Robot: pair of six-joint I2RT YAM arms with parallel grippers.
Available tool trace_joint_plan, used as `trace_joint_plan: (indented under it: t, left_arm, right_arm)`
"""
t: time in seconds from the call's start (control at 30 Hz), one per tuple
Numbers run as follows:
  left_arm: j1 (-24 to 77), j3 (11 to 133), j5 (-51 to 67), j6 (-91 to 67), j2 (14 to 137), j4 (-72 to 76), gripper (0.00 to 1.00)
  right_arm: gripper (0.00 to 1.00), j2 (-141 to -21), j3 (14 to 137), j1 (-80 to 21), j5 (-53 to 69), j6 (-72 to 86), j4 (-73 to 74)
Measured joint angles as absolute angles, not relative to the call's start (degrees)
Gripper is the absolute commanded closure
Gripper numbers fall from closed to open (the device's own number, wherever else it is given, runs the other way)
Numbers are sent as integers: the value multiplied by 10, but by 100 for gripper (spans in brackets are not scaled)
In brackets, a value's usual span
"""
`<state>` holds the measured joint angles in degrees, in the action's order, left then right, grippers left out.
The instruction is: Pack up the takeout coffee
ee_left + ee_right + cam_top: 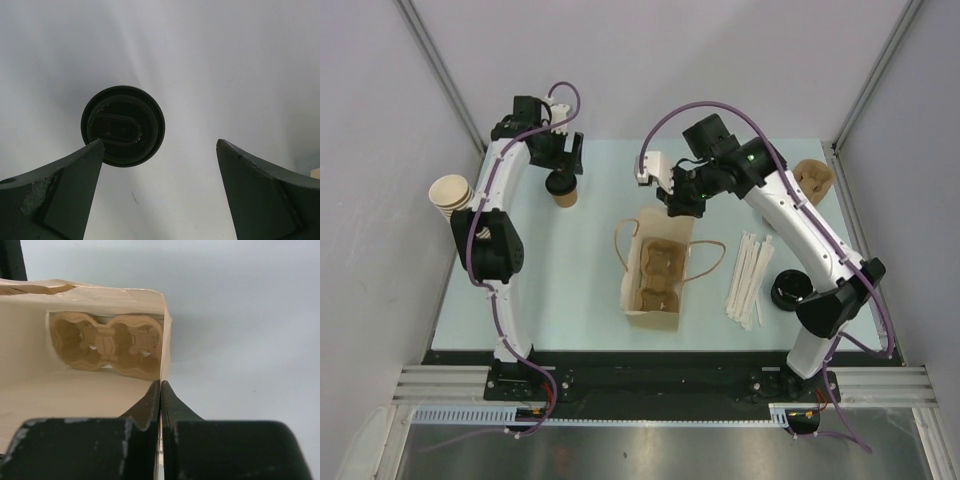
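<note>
Right claw (160,390) clamped on the paper bag (90,390), left claw (160,145) spread wide by the coffee cup (561,194).
I see the cup, its black lid (122,125) on, standing ungripped toward the far left corner of the worktop (570,290), with my left claw's fingers apart over it. My right claw pinches the bag's far rim at mid-worktop, and the carrier (107,345) lies inside the bag.

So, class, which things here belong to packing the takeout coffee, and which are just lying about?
Job: lidded cup; carrier tray; paper bag it sits in.
Lying about: cup stack; loose black lids; pale sticks; spare trays.
</note>
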<state>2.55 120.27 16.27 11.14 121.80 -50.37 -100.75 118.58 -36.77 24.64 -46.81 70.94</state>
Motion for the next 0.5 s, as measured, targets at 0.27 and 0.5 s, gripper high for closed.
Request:
trace_joint_plan:
  t: [0.27,0.5]
  left_arm:
    - [25,1226,163,110,1233,-507,0]
    - [23,1231,164,110,1239,-512,1]
  right_arm:
    - [41,-1009,1144,-348,247,-463,694]
    - [27,-1061,1192,-298,274,-424,690]
